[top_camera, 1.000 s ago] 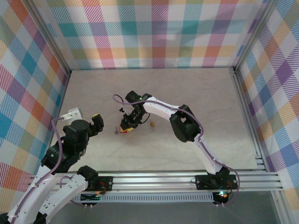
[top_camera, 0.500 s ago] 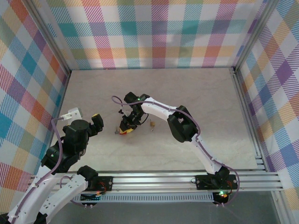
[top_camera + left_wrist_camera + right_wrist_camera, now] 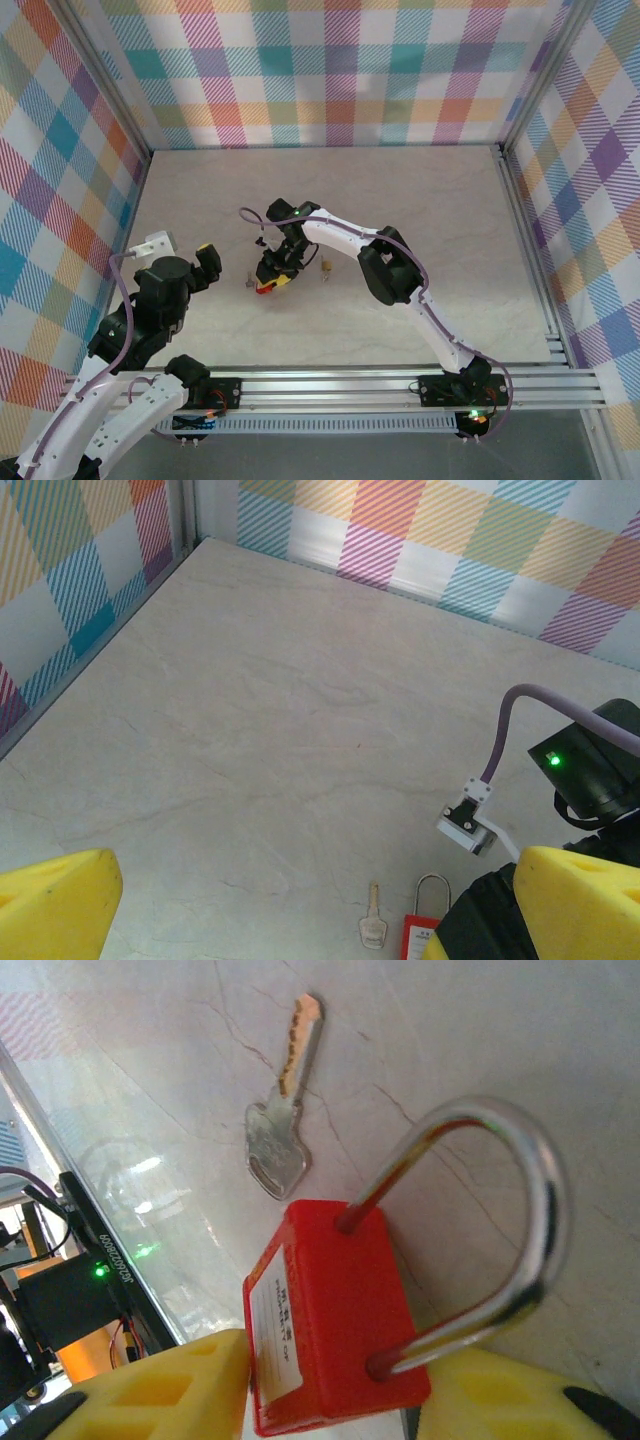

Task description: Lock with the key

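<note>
A red padlock [image 3: 330,1320] with a steel shackle [image 3: 520,1190] lies on the table, and my right gripper [image 3: 330,1395] is opening around its body, a yellow finger [image 3: 150,1390] on each side. In the top view the right gripper [image 3: 273,268] sits mid-table over the padlock [image 3: 265,287]. A small silver key [image 3: 285,1130] lies flat just left of the padlock, apart from it; the key [image 3: 372,928] and padlock [image 3: 418,938] also show in the left wrist view. My left gripper [image 3: 315,900] hovers open and empty, back near the left side [image 3: 207,260].
A small brass object [image 3: 325,267] lies on the table just right of the right gripper. Plaid walls and metal frame rails [image 3: 120,120] enclose the marble tabletop [image 3: 430,220]. The right arm's purple cable [image 3: 505,720] loops above the padlock.
My right gripper has shifted slightly left and toward the near edge with the padlock. The key and the left arm have not moved.
</note>
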Controlling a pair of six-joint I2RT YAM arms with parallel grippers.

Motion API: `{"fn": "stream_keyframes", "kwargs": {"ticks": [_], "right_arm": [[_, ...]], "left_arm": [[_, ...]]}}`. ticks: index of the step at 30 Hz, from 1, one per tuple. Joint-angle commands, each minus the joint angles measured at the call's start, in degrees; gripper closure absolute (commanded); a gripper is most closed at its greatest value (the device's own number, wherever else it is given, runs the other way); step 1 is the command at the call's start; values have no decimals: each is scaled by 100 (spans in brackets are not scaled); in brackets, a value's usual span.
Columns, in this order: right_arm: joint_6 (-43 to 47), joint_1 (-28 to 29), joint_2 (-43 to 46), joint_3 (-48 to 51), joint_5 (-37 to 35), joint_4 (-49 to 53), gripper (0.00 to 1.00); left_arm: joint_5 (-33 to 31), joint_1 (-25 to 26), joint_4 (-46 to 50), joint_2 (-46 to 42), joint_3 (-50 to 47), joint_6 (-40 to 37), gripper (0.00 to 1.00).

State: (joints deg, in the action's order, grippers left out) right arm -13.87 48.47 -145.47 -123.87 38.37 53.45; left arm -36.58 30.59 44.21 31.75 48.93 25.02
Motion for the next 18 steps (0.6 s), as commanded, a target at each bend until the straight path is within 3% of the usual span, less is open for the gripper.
{"fn": "stream_keyframes", "kwargs": {"ticks": [1,8,18], "right_arm": [[195,38,-61,-233,-133,285,54],[305,31,-52,-360,-508,539,49],[498,27,260,-234,-888,600,31]], "left_arm": [[0,-67,-91,-57,-62,-31,0],[2,-71,-88,-55,-63,-32,0],[28,-71,-105,-16,-65,-38,0]]}}
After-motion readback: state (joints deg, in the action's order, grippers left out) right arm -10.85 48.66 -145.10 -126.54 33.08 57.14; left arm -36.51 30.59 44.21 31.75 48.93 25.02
